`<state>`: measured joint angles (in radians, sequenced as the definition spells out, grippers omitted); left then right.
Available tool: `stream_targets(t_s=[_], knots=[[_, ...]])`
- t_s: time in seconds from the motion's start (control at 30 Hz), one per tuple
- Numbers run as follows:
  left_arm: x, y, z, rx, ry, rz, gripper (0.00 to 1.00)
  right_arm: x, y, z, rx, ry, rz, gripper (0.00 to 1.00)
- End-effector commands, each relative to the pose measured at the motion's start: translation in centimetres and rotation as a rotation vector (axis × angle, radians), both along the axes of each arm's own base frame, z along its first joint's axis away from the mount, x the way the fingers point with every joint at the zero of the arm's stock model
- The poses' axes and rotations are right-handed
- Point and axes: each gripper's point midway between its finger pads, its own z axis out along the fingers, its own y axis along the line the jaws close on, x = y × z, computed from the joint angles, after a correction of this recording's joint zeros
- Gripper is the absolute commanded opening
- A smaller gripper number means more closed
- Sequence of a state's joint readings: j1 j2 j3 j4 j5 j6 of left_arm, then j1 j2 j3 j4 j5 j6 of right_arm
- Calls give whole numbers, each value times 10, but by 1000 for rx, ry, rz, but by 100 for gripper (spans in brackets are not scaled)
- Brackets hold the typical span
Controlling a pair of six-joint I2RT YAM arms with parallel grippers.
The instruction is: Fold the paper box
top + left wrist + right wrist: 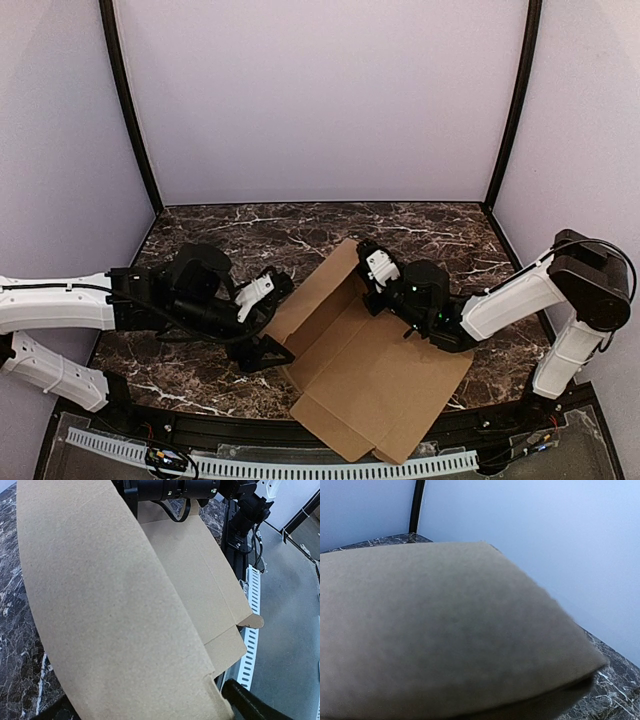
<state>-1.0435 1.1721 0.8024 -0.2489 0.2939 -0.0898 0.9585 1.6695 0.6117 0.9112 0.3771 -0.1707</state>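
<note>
The paper box (375, 375) is a plain brown cardboard sheet lying mostly flat at the table's near middle, with its far-left panel (320, 290) raised. My left gripper (277, 320) is at the raised panel's left edge. In the left wrist view the panel (115, 605) covers the left and middle of the frame, with one black finger (247, 702) at the bottom right and another (50, 711) at the bottom left, wide apart. My right gripper (368, 285) is at the panel's far right end. In the right wrist view blurred cardboard (450, 630) hides its fingers.
The dark marble table (420, 235) is ringed by pale walls with black corner posts (130, 110). A white slotted rail (260, 465) runs along the near edge, and the sheet's near corner overhangs it. Cables hang by the right arm's base (590, 290).
</note>
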Motion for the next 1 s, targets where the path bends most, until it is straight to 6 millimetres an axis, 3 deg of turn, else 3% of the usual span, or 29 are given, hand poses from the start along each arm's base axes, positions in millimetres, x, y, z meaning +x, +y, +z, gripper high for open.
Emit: stream_targets(t_s=[0.0, 0.2, 0.37, 0.57, 0.8, 0.97], knots=[[-37, 0, -2, -8, 75, -125, 96, 12, -2, 20, 41, -48, -59, 0], [-20, 10, 34, -71, -39, -24, 99, 11, -6, 16, 35, -43, -67, 0], [-22, 18, 74, -147, -78, -13, 99, 11, -7, 13, 29, -40, -73, 0], [-17, 41, 86, -75, -100, 61, 99, 12, -9, 13, 22, -43, -86, 0], [29, 66, 102, -33, -259, 325, 99, 10, -11, 15, 57, -23, -87, 0], [50, 46, 124, -95, -373, 343, 93, -4, -4, 16, 81, -20, 7, 0]])
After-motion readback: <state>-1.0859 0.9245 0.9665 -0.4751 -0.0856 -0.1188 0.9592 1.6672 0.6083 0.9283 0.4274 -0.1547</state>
